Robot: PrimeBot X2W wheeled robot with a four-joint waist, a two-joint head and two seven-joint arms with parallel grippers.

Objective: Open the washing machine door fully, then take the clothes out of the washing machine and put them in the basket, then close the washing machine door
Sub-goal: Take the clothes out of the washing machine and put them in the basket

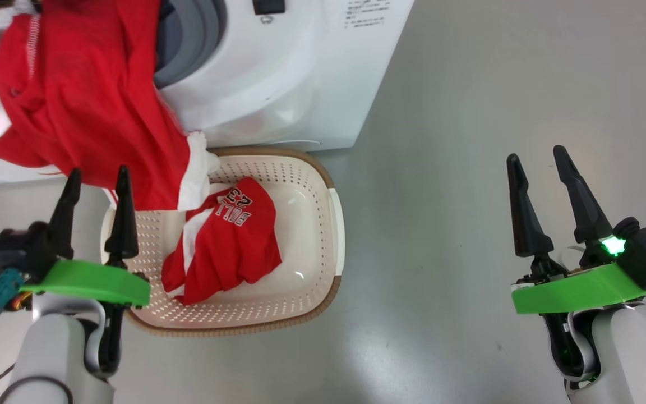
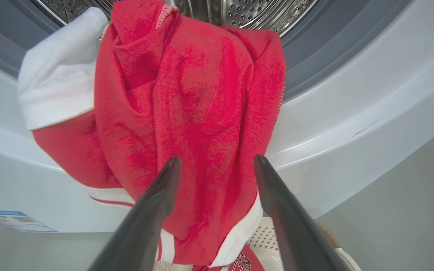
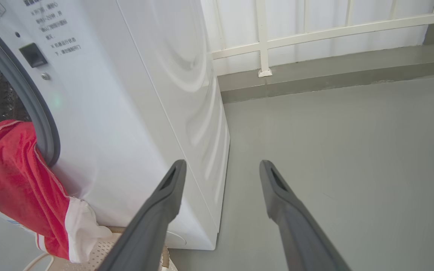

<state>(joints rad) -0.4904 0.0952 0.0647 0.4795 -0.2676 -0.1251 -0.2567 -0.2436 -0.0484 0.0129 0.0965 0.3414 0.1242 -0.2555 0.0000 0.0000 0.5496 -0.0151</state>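
The white washing machine [image 1: 278, 84] stands at the top of the head view, its drum [image 2: 239, 11] open. One red garment [image 1: 87, 112] of the clothes hangs out of the opening, over the grey gasket [image 2: 315, 56] and down the front; its white-trimmed hem reaches the basket [image 1: 337, 224]. A second red garment [image 1: 227, 247], printed "BULLS 23", lies inside the basket. My left gripper [image 1: 97, 185] is open just in front of the hanging garment [image 2: 202, 113], with nothing gripped. My right gripper [image 1: 536, 157] is open over bare floor, right of the machine [image 3: 145, 113]. The washing machine door is out of view.
The cream basket sits on the grey floor [image 1: 457, 252] right against the machine's front. A low kerb [image 3: 333, 75] and a white railing [image 3: 262, 37] run behind the machine. A blue label [image 2: 17, 220] marks the machine's lower corner. Open floor lies right of the basket.
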